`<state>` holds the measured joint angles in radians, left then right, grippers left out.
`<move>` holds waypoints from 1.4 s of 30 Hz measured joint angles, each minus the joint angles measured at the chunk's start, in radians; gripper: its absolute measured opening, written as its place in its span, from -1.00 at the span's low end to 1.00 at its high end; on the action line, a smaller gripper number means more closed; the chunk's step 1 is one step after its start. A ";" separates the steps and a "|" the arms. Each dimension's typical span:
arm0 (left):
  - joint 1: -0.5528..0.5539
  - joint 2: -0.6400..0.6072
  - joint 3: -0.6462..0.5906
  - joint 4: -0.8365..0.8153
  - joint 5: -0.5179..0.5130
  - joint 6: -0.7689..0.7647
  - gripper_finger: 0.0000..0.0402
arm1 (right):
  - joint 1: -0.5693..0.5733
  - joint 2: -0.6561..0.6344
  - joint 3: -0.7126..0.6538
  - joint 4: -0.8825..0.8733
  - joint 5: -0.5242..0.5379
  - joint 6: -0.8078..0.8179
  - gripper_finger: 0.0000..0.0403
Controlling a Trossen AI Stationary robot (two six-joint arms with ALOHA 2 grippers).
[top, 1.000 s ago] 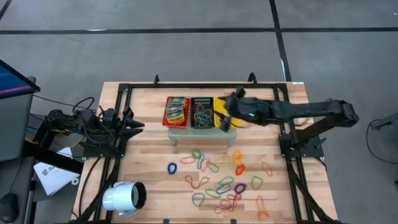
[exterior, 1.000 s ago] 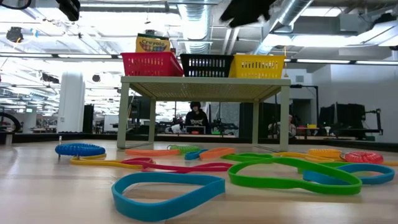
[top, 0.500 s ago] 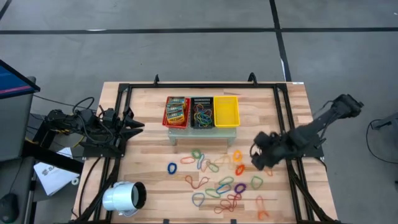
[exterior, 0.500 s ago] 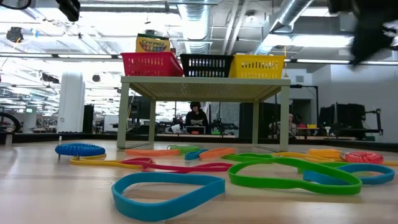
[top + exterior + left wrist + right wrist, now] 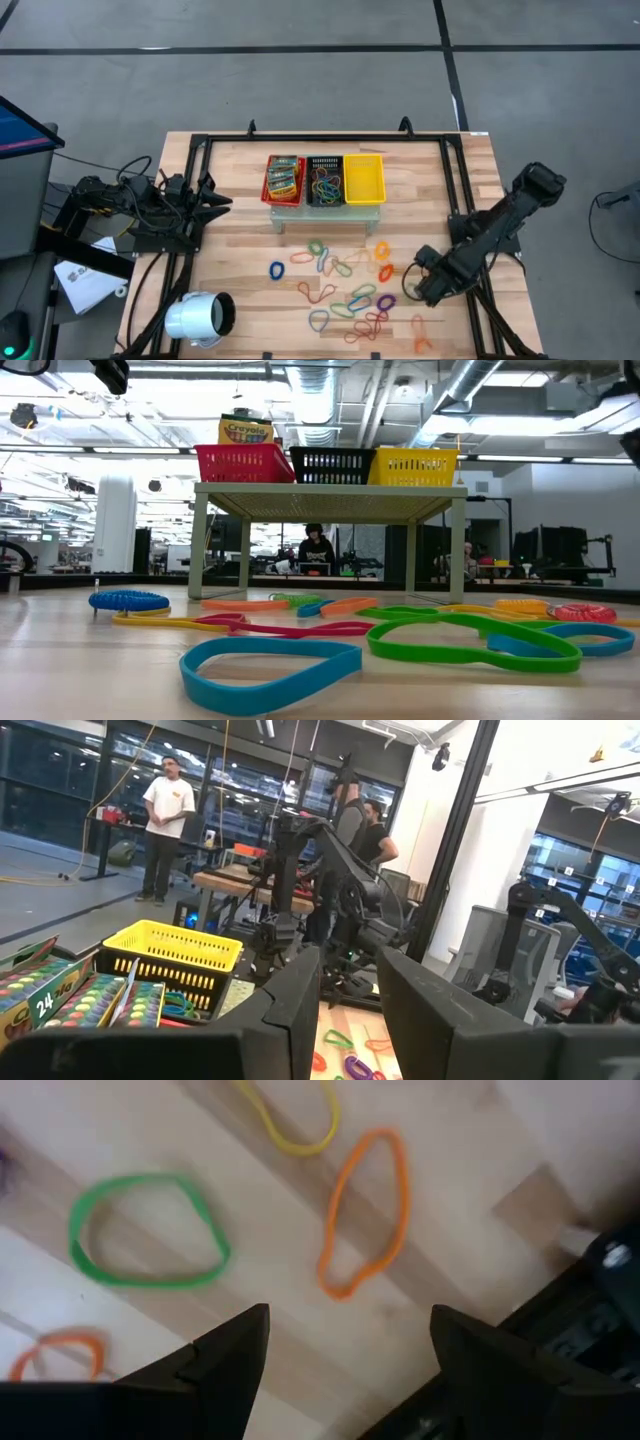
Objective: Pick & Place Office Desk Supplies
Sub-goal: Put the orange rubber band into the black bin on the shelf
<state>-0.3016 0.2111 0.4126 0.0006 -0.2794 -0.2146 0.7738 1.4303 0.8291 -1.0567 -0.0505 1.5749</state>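
Writing: we read "Crayola" on the box (image 5: 246, 430) in the red basket (image 5: 243, 462), upper left.
Right gripper (image 5: 424, 283): wide, empty, lower right.
Bands (image 5: 350, 285): lower centre.
Left gripper (image 5: 215, 201): narrow gap, left.

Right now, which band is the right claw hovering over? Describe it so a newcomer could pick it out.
Start at the wooden table and go to the right edge of the scattered band pile, under the open right claw. The orange band lies there, a long narrow loop flat on the wood. Its neighbours are a rounder green band and a yellow band.
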 joint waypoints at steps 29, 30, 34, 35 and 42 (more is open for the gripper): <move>0.000 0.000 0.000 0.008 0.000 -0.001 -0.51 | -0.016 -0.042 -0.283 0.347 -0.087 0.083 -0.55; 0.000 0.000 0.000 0.008 0.000 -0.001 -0.51 | -0.018 -0.045 -0.284 0.348 -0.087 0.083 -0.66; 0.000 0.000 0.000 0.008 0.000 -0.001 -0.51 | -0.019 -0.064 -0.286 0.349 -0.087 0.101 -0.95; 0.000 0.000 0.000 0.008 0.000 -0.001 -0.51 | -0.019 -0.070 -0.279 0.345 -0.086 0.106 -0.95; 0.000 0.000 0.000 0.008 0.000 -0.001 -0.51 | -0.019 -0.094 -0.096 0.114 0.000 0.091 -0.98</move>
<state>-0.3016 0.2111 0.4126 0.0090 -0.2794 -0.2153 0.7551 1.3366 0.7332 -0.9430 -0.0503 1.6663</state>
